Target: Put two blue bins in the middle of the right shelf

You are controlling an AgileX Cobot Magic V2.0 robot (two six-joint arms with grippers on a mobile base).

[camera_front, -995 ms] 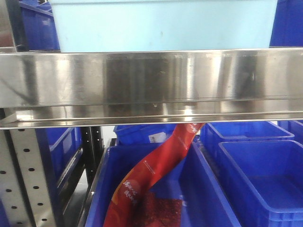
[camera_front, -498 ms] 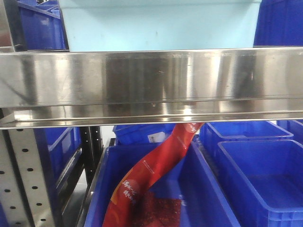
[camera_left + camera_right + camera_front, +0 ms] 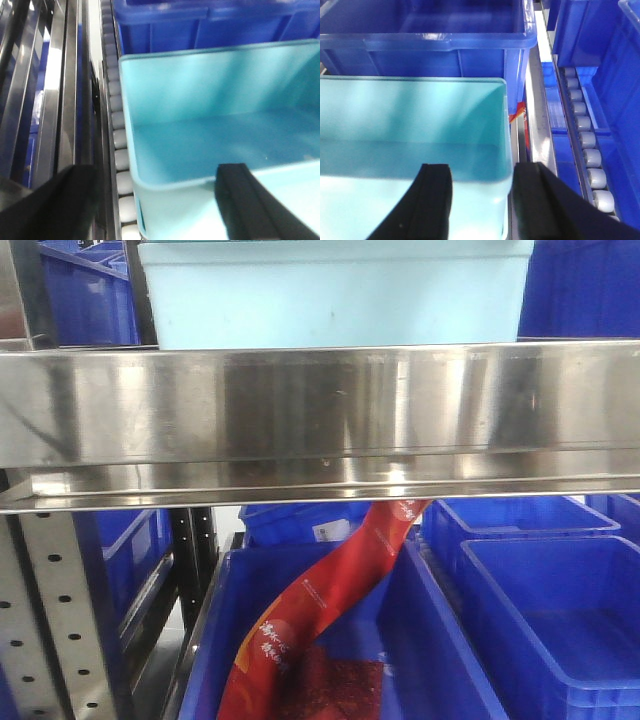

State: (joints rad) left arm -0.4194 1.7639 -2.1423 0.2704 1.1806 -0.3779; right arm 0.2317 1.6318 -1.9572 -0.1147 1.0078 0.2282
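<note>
Fingers of the right gripper are black, and they straddle the near right corner of the light blue bin, one inside and one outside the wall, closed on it. On the other side, the left gripper has one dark finger inside the bin and one outside its left wall, so it is gripping that wall too.

This bin is pale, almost sea-colored, with smooth thin walls and nothing inside. It sits up on the shelf beside a row of small grey rollers.

From the front, the bin shows above a wide shiny metal shelf edge. Below that edge is a dark blue bin with a long red bag leaning in it. Another dark blue bin sits just beside it on the right. More dark blue bins stand behind the pale one.
</note>
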